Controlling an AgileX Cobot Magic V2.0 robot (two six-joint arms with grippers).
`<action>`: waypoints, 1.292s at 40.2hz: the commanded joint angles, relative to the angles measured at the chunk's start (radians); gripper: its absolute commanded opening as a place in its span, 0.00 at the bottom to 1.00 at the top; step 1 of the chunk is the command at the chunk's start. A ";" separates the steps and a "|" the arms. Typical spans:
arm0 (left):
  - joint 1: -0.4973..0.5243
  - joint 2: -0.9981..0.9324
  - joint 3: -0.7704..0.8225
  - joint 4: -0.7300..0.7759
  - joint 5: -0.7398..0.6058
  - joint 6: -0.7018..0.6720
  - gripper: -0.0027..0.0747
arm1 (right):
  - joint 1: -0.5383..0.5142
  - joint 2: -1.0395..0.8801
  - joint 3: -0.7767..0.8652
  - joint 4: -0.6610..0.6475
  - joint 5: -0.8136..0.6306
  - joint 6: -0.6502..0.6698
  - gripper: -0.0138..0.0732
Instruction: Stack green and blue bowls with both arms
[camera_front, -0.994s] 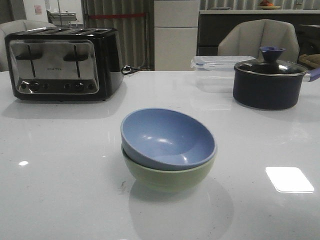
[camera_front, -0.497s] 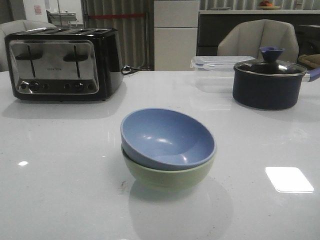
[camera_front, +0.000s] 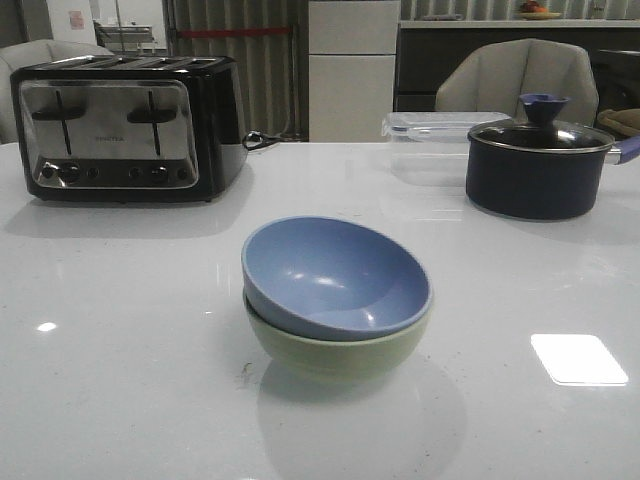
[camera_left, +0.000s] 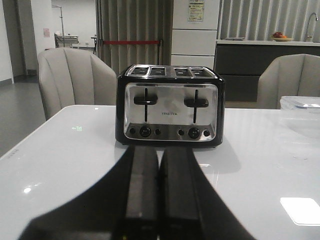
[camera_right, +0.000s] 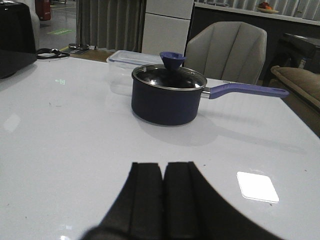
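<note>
The dusty blue, smooth matte bowl (camera_front: 336, 277) sat nested inside the pale sage green bowl (camera_front: 335, 350) of like size, tilted so that its opening leaned toward the camera and to the right, and the pair stood near the middle of the glossy white worktop (camera_front: 120, 380), well apart from everything else on it. In the front view neither arm showed. The left hand (camera_left: 159, 187) appeared only in its own wrist view, held low and level over the worktop, its two black fingers (camera_left: 141, 185) pressed flat together with nothing between them, pointing straight at the black and steel four-slot toaster (camera_left: 170, 106) that stood at the far left of the worktop. The right hand (camera_right: 163, 200) was likewise clenched on nothing, its black fingers (camera_right: 146, 197) side by side and touching, stretched out low over the bare worktop and aimed toward the dark lidded saucepan with a blue knob and a blue handle (camera_right: 168, 97) at the far right. Just behind that pan lay a clear plastic box with a lid (camera_right: 122, 70). Both hands were well away from the stacked bowls, and neither wrist view caught the bowls at all
</note>
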 joint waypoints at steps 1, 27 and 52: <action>-0.006 -0.021 0.005 -0.008 -0.084 -0.010 0.15 | -0.005 -0.013 -0.003 0.005 -0.094 -0.009 0.22; -0.006 -0.021 0.005 -0.008 -0.084 -0.010 0.15 | -0.014 -0.020 -0.003 -0.187 -0.180 0.277 0.22; -0.006 -0.021 0.005 -0.008 -0.084 -0.010 0.15 | -0.014 -0.019 -0.003 -0.187 -0.145 0.277 0.22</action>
